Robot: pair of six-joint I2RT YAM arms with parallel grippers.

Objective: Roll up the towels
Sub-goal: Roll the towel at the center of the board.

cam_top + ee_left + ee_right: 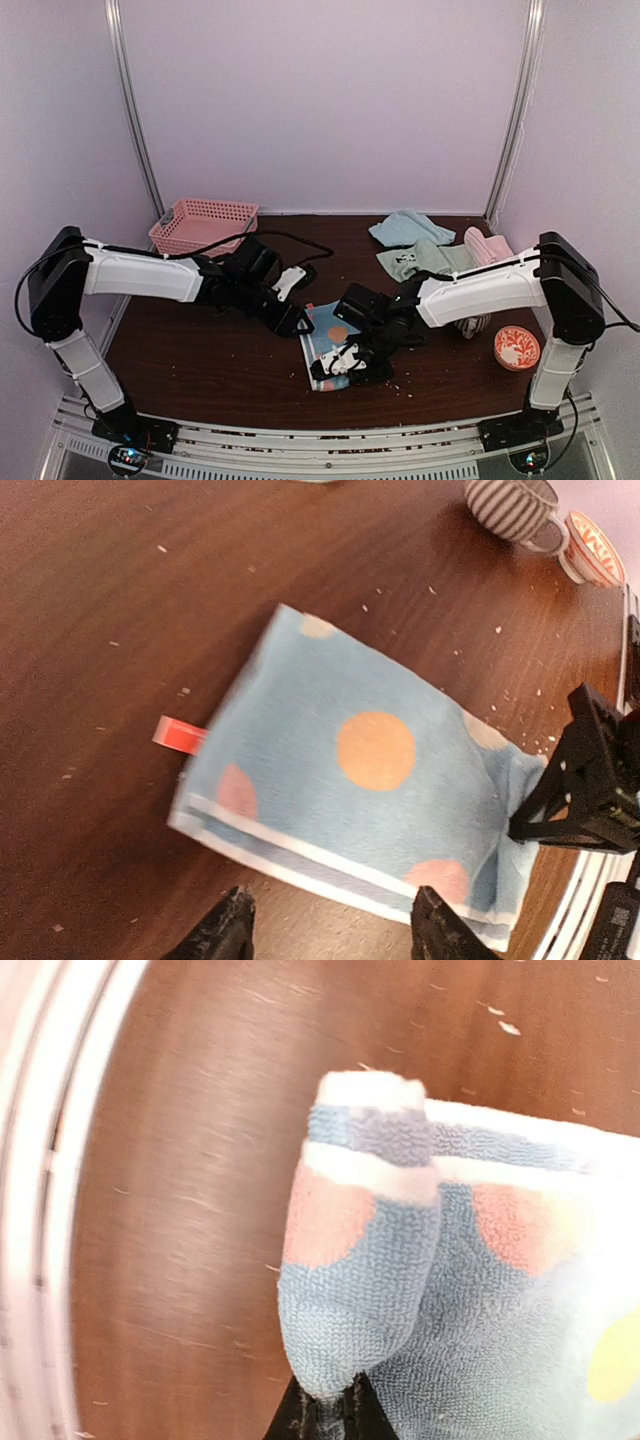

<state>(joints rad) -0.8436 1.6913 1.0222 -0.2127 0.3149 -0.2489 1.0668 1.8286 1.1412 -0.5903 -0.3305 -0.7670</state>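
Right fingers point(310, 1422) pinching spotted towel point(480, 1290) corner, left fingers point(225, 935) parted beside its edge

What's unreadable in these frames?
- Top view: striped cup mostly hidden behind right arm.
- Right wrist: right gripper nearly all cut off by bottom edge; spotted towel runs off right edge.
- Left wrist: left gripper shows fingertips only; patterned bowl partly behind striped cup.

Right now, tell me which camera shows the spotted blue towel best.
Left wrist: the spotted blue towel lies folded and nearly whole, spots and red tag clear. Right wrist shows only its corner pinched in the right gripper. Top external: the right arm hides part of it.
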